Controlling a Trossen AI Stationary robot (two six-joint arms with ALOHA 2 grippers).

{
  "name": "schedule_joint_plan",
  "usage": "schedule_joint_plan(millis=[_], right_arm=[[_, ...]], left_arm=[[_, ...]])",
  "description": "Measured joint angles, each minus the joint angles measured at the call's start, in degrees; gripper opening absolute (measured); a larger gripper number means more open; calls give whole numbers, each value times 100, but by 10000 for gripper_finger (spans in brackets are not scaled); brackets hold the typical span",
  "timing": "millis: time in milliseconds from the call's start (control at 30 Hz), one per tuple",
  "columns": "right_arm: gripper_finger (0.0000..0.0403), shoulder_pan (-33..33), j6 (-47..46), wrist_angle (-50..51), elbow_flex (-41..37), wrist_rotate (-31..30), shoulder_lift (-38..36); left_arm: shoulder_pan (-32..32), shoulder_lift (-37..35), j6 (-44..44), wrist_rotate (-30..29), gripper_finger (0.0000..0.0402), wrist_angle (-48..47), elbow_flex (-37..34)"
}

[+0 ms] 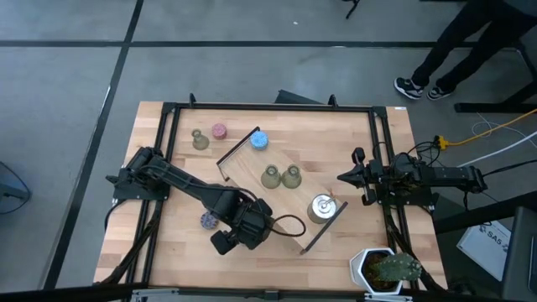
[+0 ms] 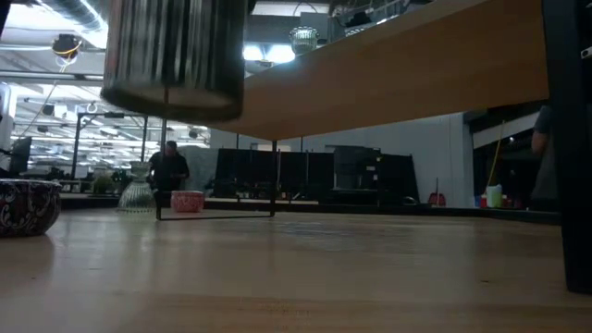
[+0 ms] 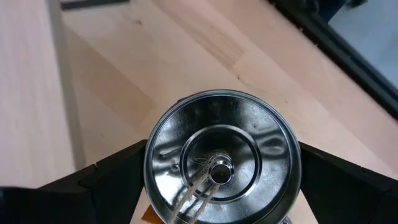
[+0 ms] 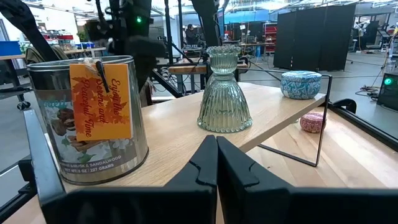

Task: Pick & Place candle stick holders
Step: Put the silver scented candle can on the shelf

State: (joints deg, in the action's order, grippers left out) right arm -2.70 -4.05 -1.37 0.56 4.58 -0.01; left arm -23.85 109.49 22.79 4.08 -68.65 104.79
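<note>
The wooden tray [image 1: 277,180] already carried two olive-green holders [image 1: 280,176] and a silver holder [image 1: 322,207]. Just off the tray's near long edge, the left arm reached in, elbow bent, its left gripper [image 3: 221,186] spread wide around a second silver holder [image 3: 222,163], apparently carrying it; next it needed setting on the tray. The right gripper [image 4: 216,163] waited clenched and empty beyond the tray's silver end.

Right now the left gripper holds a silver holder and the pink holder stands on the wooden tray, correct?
No: the pink holder stands on the table beside the wooden tray, as the high view shows. The left gripper holds a silver holder.
</note>
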Motion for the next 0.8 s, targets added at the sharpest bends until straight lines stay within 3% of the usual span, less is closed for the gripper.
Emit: schedule_joint_plan(millis=[800], right_arm=[[1, -1, 0, 1, 0, 0, 0]], left_arm=[[742, -4, -1161, 2, 365, -56, 1410]])
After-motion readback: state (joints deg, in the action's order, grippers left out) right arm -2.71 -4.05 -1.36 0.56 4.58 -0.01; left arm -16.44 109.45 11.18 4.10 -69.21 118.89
